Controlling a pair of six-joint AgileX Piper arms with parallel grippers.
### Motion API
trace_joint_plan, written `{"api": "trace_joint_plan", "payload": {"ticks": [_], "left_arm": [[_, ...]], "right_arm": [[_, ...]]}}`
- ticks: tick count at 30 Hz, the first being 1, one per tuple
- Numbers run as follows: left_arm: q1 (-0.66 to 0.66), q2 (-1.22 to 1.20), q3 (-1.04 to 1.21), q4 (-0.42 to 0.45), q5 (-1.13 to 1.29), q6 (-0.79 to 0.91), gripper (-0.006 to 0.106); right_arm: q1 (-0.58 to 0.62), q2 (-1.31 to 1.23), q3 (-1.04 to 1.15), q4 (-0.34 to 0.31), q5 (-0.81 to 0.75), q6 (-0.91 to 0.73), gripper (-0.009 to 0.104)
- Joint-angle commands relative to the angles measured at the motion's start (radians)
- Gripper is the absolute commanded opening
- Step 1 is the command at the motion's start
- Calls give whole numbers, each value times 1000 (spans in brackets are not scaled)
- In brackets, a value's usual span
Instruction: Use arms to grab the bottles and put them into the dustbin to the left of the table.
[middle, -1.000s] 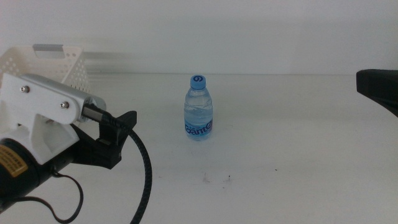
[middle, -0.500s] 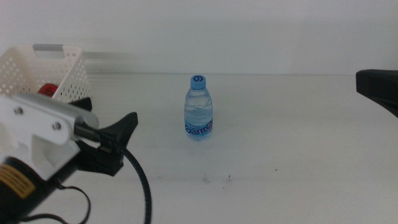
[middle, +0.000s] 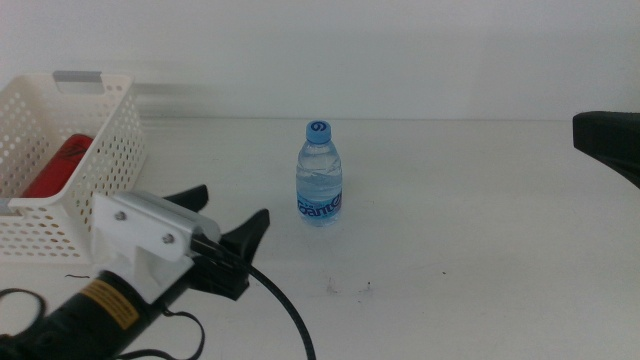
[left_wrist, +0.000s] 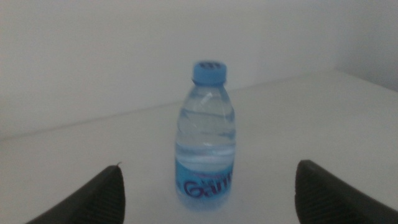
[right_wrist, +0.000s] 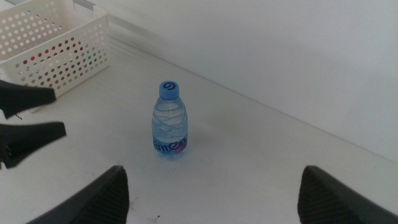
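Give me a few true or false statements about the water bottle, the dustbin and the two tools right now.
1. The water bottle stands upright on the table. True.
2. The left tool grips the bottle. False: its jaws are open, short of the bottle.
3. A red can lies in the dustbin. True.
4. The bottle's cap is missing. False: a blue cap is on.
5. The right tool holds a bottle. False: it is open and holds nothing.

Partly hidden – cut at edges
Red can (middle: 50, 168) half behind dustbin (middle: 115, 160) wall; right gripper (middle: 610, 140) cropped – label text blurred.
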Motion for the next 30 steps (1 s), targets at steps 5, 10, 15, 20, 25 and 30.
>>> {"api": "trace_joint_plan", "payload": {"ticks": [5,10,15,20,25,30], "left_arm": [[0,169,5,45,-164,-31,94],[0,292,3,55,-237,-29,94],[0,370,-13,71,-261,-29,94],[0,378,-21,75,-261,-29,94],[0,378,-24,78,-261,-29,94],[0,378,-34,86,-261,-29,94]], "right_arm": [[-9,-3,-8,1,-6,-8,85],[-9,-3,-8,1,-6,-8,85],[-9,-3,-8,1,-6,-8,85],[-9,-3,-8,1,-6,-8,85],[-9,-3,-8,1,-6,-8,85],[-9,-3,-8,1,-6,-8,85]]}}
